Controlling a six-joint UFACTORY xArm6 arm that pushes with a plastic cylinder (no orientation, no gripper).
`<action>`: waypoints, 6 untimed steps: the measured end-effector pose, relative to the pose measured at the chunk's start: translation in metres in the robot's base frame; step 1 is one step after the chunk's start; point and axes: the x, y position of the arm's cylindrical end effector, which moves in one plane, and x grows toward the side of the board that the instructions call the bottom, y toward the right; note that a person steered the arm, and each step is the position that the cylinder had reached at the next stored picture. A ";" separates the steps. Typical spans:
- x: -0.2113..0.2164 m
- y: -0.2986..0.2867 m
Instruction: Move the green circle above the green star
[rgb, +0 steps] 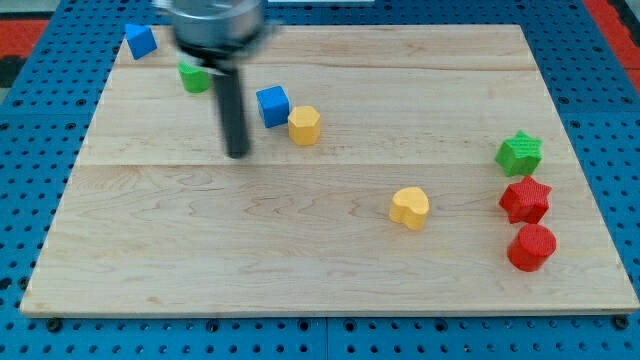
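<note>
On the wooden board, from the view's left: blue block, top-left corner; green circle, just right and below it, partly behind the rod; my tip, below and right of the green circle, apart from it, left of the blue cube; no claw fitted, so none to open or close. Yellow hexagon touches the blue cube. Yellow heart, mid-board. Far right, a column: green star, red star, red cylinder.
</note>
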 end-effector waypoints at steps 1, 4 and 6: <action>-0.054 0.010; -0.091 0.005; -0.108 -0.096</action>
